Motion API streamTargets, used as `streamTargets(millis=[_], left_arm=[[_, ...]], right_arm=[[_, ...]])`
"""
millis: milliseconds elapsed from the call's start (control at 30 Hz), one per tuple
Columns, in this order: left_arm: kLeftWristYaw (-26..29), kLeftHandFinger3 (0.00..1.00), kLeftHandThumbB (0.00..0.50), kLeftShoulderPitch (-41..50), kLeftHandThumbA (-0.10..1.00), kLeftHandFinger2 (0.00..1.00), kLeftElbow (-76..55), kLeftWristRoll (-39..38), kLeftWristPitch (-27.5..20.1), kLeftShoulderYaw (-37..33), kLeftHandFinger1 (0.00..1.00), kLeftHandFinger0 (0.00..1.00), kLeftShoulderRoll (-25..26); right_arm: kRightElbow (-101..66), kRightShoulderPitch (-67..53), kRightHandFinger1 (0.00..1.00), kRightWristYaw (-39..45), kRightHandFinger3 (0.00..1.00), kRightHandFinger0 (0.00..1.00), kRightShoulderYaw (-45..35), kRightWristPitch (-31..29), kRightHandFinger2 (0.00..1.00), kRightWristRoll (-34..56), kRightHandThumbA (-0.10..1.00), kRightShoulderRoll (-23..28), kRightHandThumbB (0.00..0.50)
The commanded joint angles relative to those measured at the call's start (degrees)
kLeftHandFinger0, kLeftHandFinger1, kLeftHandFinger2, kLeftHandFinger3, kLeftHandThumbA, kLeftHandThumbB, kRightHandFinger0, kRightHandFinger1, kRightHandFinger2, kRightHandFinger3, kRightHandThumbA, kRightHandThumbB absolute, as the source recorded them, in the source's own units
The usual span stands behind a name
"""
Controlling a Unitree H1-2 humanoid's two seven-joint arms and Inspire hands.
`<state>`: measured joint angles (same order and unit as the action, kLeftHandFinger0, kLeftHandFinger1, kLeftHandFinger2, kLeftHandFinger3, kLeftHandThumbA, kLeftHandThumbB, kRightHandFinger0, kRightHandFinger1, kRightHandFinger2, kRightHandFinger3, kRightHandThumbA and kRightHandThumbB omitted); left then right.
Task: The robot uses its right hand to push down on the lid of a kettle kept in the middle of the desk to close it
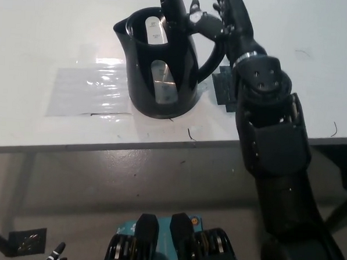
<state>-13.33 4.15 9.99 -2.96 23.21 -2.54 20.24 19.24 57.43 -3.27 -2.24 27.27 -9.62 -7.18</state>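
Right hand [217, 16], fingers spread and empty, hovers just right of the raised lid [170, 4] of the kettle [162, 62] on the desk [50, 36]; the approach is under way, and it must next swing over that lid and press down.

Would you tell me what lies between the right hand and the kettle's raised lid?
Nothing: in the head view the right hand hovers just beside the raised lid of the kettle, above its handle.
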Motion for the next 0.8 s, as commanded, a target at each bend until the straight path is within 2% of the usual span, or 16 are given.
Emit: streamTargets(millis=[0,33,67,167,233,300,367,400,433,533,567,600,667,700,733,767], left_arm=[[-0.71,1.0,0.087,-0.57,1.0,1.0,0.07,0.83,-1.23,-0.36,1.0,1.0,0.68],[-0.69,1.0,0.086,-0.26,1.0,1.0,0.2,0.88,-1.34,-0.48,1.0,1.0,0.63],[-0.56,1.0,0.091,0.12,1.0,1.0,0.6,0.88,-1.39,-0.46,1.0,1.0,0.52],[-0.8,1.0,0.095,1.03,1.0,1.0,0.08,0.57,-0.95,-0.35,1.0,1.0,0.6],[-0.97,1.0,0.094,1.24,1.0,1.0,0.32,0.71,-1.58,-0.54,1.0,1.0,0.72],[-0.62,1.0,0.111,1.11,1.0,1.0,0.51,1.23,-1.06,-0.79,1.0,1.0,0.75],[-0.74,1.0,0.11,0.83,1.0,1.0,0.98,1.45,-1.31,-1.04,1.0,1.0,0.88],[-0.74,1.0,0.106,0.81,1.0,1.0,0.95,1.54,-1.18,-1.12,1.0,1.0,0.92],[-0.85,1.0,0.096,0.86,1.0,1.0,0.74,2.33,-1.92,-1.78,1.0,1.0,1.37],[-1.24,1.0,0.107,0.15,1.0,1.0,0.4,1.76,-0.01,-1.97,1.0,1.0,1.19],[-1.3,1.0,0.108,0.03,1.0,1.0,0.42,1.72,0.04,-2.1,1.0,1.0,1.14],[-1.21,1.0,0.116,0.27,1.0,1.0,0.45,1.95,-0.12,-2.59,1.0,1.0,0.71],[-1.32,1.0,0.119,0.2,1.0,1.0,1.18,1.86,-1.1,-2.97,1.0,1.0,0.15],[-1.37,1.0,0.119,0.33,1.0,1.0,1.31,1.58,-1.17,-3.03,1.0,1.0,-0.23],[-1.18,1.0,0.131,0.29,1.0,1.0,1.28,1.76,-0.89,-3.35,1.0,1.0,-0.61],[-0.98,1.0,0.142,0.19,1.0,1.0,1.21,1.77,-0.29,-3.43,1.0,1.0,-0.99]], right_arm=[[0.27,6.75,1.0,-0.72,1.0,1.0,0.27,-0.34,1.0,-1.43,0.27,0.12,0.121],[0.21,6.33,1.0,-0.69,1.0,1.0,0.3,-0.34,1.0,-1.47,0.27,0.04,0.121],[1.94,8.15,1.0,-0.53,1.0,1.0,0.73,-0.34,1.0,-2.55,0.28,-0.21,0.142],[3.06,8.86,1.0,-0.17,0.97,0.94,0.97,-0.34,1.0,-3.33,0.27,-0.45,0.147],[4.06,9.78,0.92,0.26,0.97,0.85,1.15,-0.34,0.99,-4.7,0.26,-0.49,0.147],[5.26,11.12,0.96,0.59,0.99,0.85,1.22,-0.34,1.0,-5.95,0.27,-0.49,0.151],[5.85,11.64,0.91,0.58,0.96,0.81,0.69,-0.34,0.95,-6.01,0.26,-0.63,0.152],[6.17,11.96,0.85,0.55,0.99,0.75,0.5,-0.34,0.91,-6.08,0.25,-0.8,0.154],[7.05,12.54,0.86,0.55,0.95,0.76,0.19,-0.34,0.92,-6.14,0.25,-1.29,0.15],[7.48,12.34,0.87,0.29,0.98,0.79,-0.41,-0.34,0.94,-5.54,0.24,-2.36,0.131],[7.74,11.97,0.93,0.0,1.0,0.84,-0.04,-0.34,1.0,-5.41,0.25,-2.81,0.129],[7.23,10.93,0.94,0.11,1.0,0.86,0.0,-0.34,1.0,-5.56,0.25,-3.21,0.126],[7.73,10.05,0.85,-0.36,1.0,0.77,0.22,-0.34,0.94,-5.73,0.22,-4.34,0.14],[7.62,9.47,0.84,-0.3,1.0,0.76,0.3,-0.34,0.93,-6.27,0.22,-4.72,0.138],[8.15,9.1,0.89,-0.44,1.0,0.79,0.48,-0.34,0.95,-7.14,0.23,-5.16,0.148],[8.46,8.83,1.0,-0.54,1.0,0.9,0.65,-0.34,1.0,-7.12,0.24,-5.55,0.151]])
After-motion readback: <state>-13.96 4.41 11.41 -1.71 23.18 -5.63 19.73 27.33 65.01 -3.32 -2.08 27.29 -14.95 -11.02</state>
